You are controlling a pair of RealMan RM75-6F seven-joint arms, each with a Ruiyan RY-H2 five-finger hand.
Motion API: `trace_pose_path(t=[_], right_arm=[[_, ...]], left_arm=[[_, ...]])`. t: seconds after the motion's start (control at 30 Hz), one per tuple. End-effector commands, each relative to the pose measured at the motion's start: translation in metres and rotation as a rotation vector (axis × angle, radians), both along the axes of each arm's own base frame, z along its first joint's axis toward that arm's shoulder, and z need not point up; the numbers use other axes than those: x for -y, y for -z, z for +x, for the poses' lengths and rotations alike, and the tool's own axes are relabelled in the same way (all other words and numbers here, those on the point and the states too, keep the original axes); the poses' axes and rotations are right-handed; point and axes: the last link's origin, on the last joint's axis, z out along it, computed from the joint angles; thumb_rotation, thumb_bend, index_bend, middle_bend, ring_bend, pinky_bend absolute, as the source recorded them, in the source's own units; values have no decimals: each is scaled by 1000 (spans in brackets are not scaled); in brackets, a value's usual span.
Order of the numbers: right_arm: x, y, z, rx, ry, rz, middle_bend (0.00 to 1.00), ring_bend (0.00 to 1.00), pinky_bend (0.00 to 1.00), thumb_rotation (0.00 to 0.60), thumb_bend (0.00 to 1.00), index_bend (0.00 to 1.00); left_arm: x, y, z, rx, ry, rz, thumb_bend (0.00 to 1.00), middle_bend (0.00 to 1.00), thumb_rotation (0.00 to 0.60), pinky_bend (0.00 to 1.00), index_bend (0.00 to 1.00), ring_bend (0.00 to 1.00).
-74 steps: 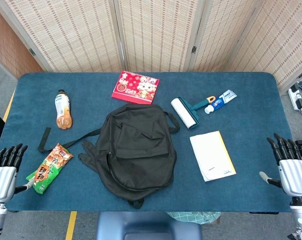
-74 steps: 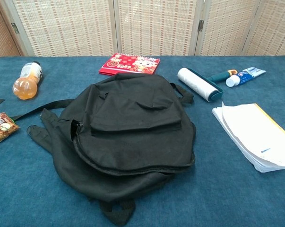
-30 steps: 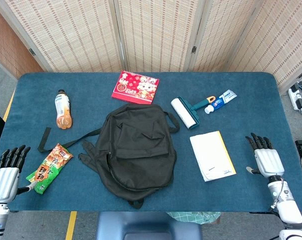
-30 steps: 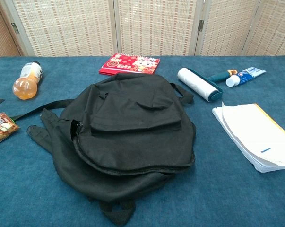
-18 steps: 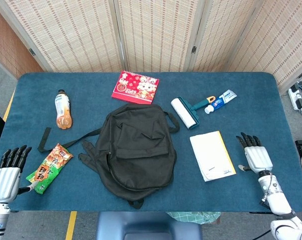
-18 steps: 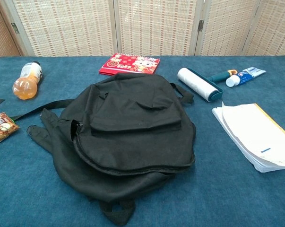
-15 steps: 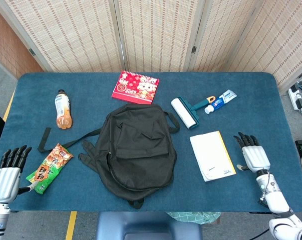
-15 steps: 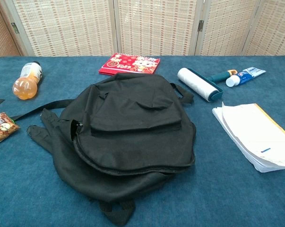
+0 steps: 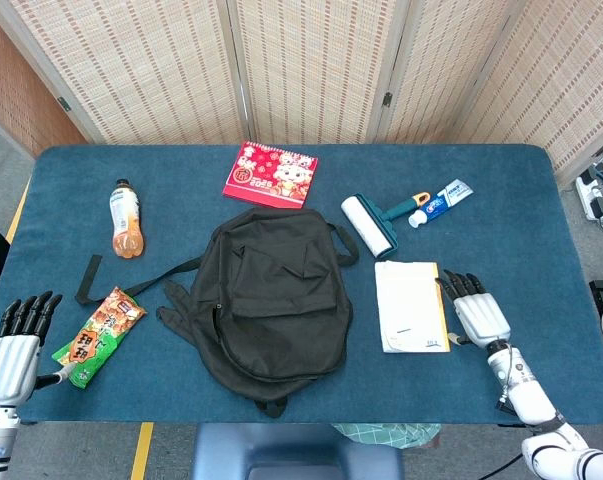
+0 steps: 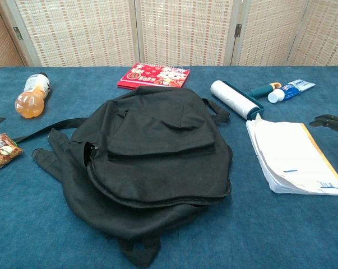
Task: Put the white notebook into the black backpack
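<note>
Covering much of both views, the blue surface carries everything, and the black backpack serves as the landmark at its middle. It lies flat with its zipper open, its straps trailing off to its left.

To the right of the backpack, just apart from it, the white notebook lies flat, its yellow edge on the side away from the backpack. The right hand sits right of the backpack, on the far side of the notebook, its dark fingers spread and lying against the notebook's yellow edge; it holds nothing. In the chest view only its fingertips show at the right border.

Left of the backpack and toward the near edge, the left hand hovers at the corner with fingers apart and nothing in it.

Behind the backpack lies a red calendar. Behind and right of the backpack rest a lint roller and, beyond it, a toothpaste tube. Left of the backpack lies an orange drink bottle, with a snack packet nearer the left hand.
</note>
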Motion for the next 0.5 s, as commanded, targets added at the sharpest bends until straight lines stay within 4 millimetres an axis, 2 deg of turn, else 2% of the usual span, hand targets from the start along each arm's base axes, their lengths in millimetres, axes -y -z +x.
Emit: trace_pose_path(t=[0.03, 0.33, 0.5], right_arm=[[-1, 7, 12, 10, -40, 23, 0, 0, 0, 600, 69, 0], [-3, 25, 44, 64, -121, 75, 0, 0, 0, 600, 69, 0], [-6, 10, 48, 77, -155, 60, 2, 0, 0, 600, 69, 0]], left_arm=[[0, 0, 0, 2, -1, 0, 73, 97, 600, 66, 90, 90], [2, 0, -4, 8, -7, 4, 72, 97, 600, 66, 90, 90], [3, -2, -4, 12, -3, 10, 72, 98, 600, 67, 90, 90]])
